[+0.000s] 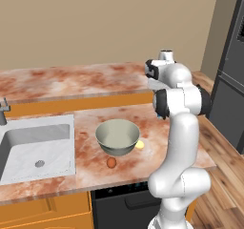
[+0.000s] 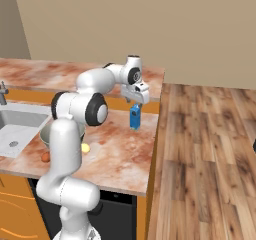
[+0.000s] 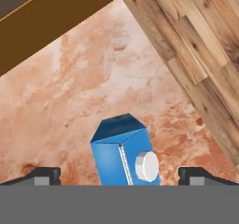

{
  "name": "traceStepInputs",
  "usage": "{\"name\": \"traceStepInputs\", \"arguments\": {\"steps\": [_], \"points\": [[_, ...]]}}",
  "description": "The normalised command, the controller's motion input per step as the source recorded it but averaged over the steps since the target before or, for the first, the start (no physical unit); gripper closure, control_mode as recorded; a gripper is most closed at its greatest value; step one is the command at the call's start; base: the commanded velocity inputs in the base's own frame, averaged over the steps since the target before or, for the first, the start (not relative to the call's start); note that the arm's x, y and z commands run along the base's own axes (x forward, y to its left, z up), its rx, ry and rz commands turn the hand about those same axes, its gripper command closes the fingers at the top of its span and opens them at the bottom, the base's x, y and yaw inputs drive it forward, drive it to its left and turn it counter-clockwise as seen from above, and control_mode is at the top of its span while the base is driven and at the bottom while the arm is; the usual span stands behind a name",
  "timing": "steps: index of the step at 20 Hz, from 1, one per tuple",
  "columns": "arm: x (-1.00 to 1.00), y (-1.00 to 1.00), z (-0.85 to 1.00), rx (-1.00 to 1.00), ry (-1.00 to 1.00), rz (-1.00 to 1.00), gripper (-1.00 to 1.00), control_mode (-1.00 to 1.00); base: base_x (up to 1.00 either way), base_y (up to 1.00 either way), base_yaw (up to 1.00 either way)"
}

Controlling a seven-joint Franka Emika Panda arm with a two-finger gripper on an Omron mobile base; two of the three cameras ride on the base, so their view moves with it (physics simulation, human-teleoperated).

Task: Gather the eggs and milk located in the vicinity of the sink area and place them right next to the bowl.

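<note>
Above the counter (image 2: 125, 149), arm outstretched, jaws spread wide around the milk (image 2: 135, 117).

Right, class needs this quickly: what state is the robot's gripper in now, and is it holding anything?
Gripper: open, fingers wide apart either side of the milk, not gripping it.

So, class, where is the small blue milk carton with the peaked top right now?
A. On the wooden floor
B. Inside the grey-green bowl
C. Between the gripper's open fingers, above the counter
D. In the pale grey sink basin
C: the blue milk carton sits between the spread fingers of the gripper, above the reddish marbled counter.
</note>
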Motion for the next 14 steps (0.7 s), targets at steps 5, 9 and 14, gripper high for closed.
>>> {"name": "traceStepInputs", "arguments": {"steps": [5,9,14], "points": [[0.03,0.00,-0.01,0.00,0.02,0.00,-1.00,-1.00,0.00,0.00,0.00],[0.00,0.00,-0.11,0.00,0.03,0.00,-1.00,-1.00,0.00,0.00,0.00],[0.00,0.00,-0.22,0.00,0.06,-0.01,-1.00,-1.00,0.00,0.00,0.00]]}}
